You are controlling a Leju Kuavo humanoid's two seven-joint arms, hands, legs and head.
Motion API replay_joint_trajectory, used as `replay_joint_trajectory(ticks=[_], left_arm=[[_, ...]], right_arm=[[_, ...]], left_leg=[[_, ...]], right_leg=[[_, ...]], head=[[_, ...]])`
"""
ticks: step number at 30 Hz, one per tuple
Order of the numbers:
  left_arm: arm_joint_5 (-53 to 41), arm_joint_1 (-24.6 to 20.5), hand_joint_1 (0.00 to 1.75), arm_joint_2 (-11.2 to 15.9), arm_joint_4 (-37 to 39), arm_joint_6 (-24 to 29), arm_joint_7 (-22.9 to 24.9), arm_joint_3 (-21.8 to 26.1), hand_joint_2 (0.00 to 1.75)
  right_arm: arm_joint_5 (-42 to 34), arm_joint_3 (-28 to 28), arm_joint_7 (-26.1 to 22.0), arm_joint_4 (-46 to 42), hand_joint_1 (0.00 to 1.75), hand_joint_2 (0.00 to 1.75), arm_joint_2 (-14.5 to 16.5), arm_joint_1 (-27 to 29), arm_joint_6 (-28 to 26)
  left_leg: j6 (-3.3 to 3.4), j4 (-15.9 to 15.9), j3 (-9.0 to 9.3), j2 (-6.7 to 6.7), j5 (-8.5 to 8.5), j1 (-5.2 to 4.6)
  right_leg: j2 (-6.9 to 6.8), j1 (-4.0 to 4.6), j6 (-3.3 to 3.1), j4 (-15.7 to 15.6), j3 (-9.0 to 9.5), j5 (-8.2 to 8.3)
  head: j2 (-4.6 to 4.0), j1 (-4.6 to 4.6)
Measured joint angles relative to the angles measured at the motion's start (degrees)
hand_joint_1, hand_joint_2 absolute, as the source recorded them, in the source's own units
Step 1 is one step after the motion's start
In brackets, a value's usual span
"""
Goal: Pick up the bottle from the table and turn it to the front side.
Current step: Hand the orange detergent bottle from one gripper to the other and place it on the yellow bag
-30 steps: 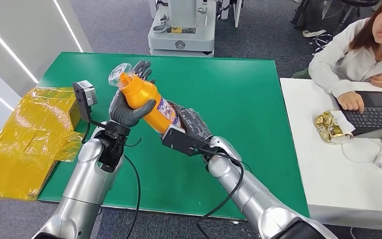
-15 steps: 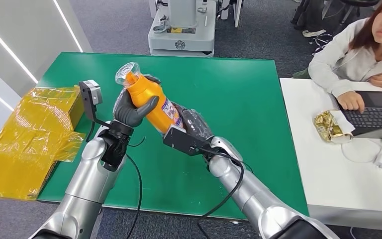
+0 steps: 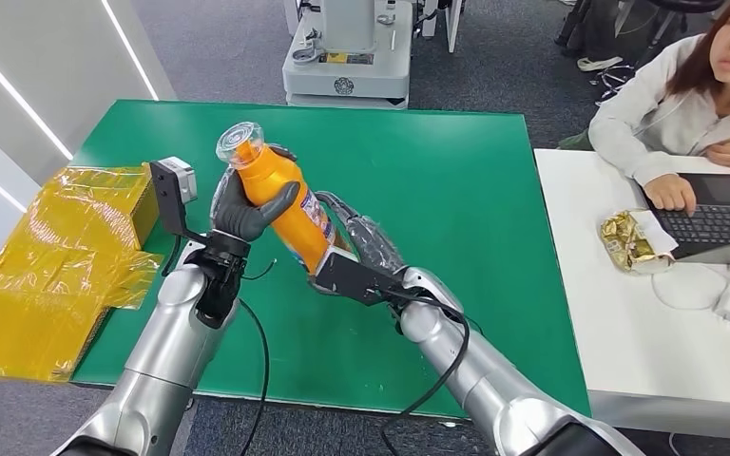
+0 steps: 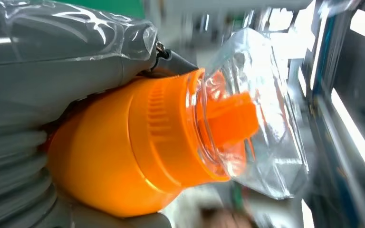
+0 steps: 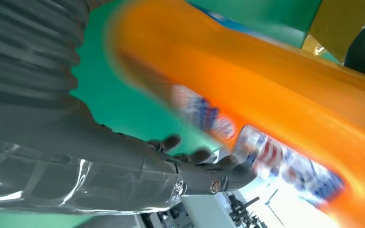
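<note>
Only the left hand holds the orange bottle [image 3: 288, 201], which hangs tilted in the air above the green desk [image 3: 456, 190], left of centre in the head view; its clear cap [image 3: 239, 143] points toward the upper left and its base toward the lower right; the left hand [image 3: 243, 209] grips the upper body just under the cap, thumb wrapped across the front; the right hand [image 3: 366, 242] is at the lower end, fingers spread open; crumpled yellow plastic wrap [image 3: 48, 261] lies at the desk's left edge; at the right of the frame a person [image 3: 670, 104] sits at a white desk [image 3: 618, 313] typing on a laptop [image 3: 722, 217], a gold foil packet [image 3: 632, 239] just beside it; a grey machine base [image 3: 347, 57] stands beyond the desk, top centre.
</note>
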Motion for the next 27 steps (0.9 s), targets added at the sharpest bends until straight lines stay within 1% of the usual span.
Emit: replay_joint_trajectory(ticks=[2,3,6,10,12,16,19,22,24,27], left_arm=[[-7.14,-0.86,1.75,0.81,1.6,4.88,-1.97,0.0,1.75],[-9.44,-1.3,1.75,1.2,2.42,6.28,-2.64,0.0,1.75],[-11.19,-2.06,1.75,1.92,4.14,7.15,-3.23,0.0,1.75],[-11.71,-2.77,1.75,2.18,5.55,7.43,-3.45,0.0,1.75],[-14.01,-3.15,1.75,2.4,6.22,9.07,-3.61,-0.01,1.75],[-25.92,-5.51,1.75,3.61,9.74,16.94,-5.36,-0.25,1.75],[-35.02,-7.98,1.75,4.71,13.53,22.62,-6.76,-0.44,1.75],[-44.29,-9.92,1.75,5.86,17.09,28.97,-7.02,-1.28,1.75],[-52.34,-11.42,1.75,6.64,19.71,34.05,-5.48,-2.58,1.75],[-67.65,-14.16,1.75,7.76,23.69,41.51,-0.17,-5.54,1.75]], right_arm=[[-1.21,-0.05,-0.97,-0.66,0.0,1.75,-0.5,1.2,0.39],[-1.59,-0.07,-1.27,-1.03,0.0,1.75,-0.77,1.78,0.55],[-1.94,-0.07,-1.55,-1.79,0.0,1.75,-1.32,2.85,0.64],[-1.97,-0.07,-1.58,-2.41,0.0,1.75,-1.62,3.43,0.64],[-2.03,-0.07,-1.81,-2.75,0.0,1.75,-1.76,3.71,0.63],[-2.69,-0.07,-3.28,-5.39,0.0,1.75,-2.8,5.46,0.67],[-3.36,-0.08,-3.94,-9.14,0.0,1.75,-4.37,7.56,0.75],[-5.49,-0.49,-4.76,-13.15,0.0,1.75,-5.66,9.62,0.52],[-7.08,-0.89,-5.43,-15.61,0.0,1.75,-6.15,10.99,0.03],[-8.23,-1.03,-5.83,-18.97,0.0,1.75,-6.78,12.99,-1.37]], left_leg=[[0.0,0.0,0.0,0.0,0.0,0.0],[0.0,0.0,0.0,-0.01,0.0,0.0],[-0.01,0.0,0.0,0.0,0.01,0.01],[-0.01,0.0,-0.01,0.03,0.01,0.0],[-0.01,0.0,-0.01,0.03,0.01,0.0],[-0.01,0.0,0.0,0.03,0.01,0.0],[-0.02,0.0,0.0,0.03,0.01,0.01],[-0.02,0.0,0.0,0.03,0.01,0.01],[-0.02,0.0,0.0,0.04,0.01,0.01],[-0.02,0.0,0.0,0.04,0.01,0.01]], right_leg=[[0.0,0.0,0.0,0.0,0.0,0.0],[0.0,0.0,0.0,0.01,0.0,0.0],[0.01,0.0,0.0,0.02,0.0,0.0],[0.05,0.0,0.0,0.01,0.0,0.0],[0.04,0.0,0.0,0.01,-0.01,0.0],[0.04,0.0,-0.01,0.01,-0.01,0.01],[0.04,0.0,-0.02,0.01,-0.01,0.02],[0.04,0.01,-0.03,0.02,-0.02,0.02],[0.05,0.01,-0.03,0.02,-0.02,0.02],[0.05,0.01,-0.03,0.01,-0.03,0.02]], head=[[0.0,-0.01],[0.0,-0.02],[0.0,-0.01],[0.0,0.0],[0.0,0.0],[0.0,-0.01],[0.0,-0.01],[0.0,0.0],[0.0,0.0],[0.0,-0.01]])
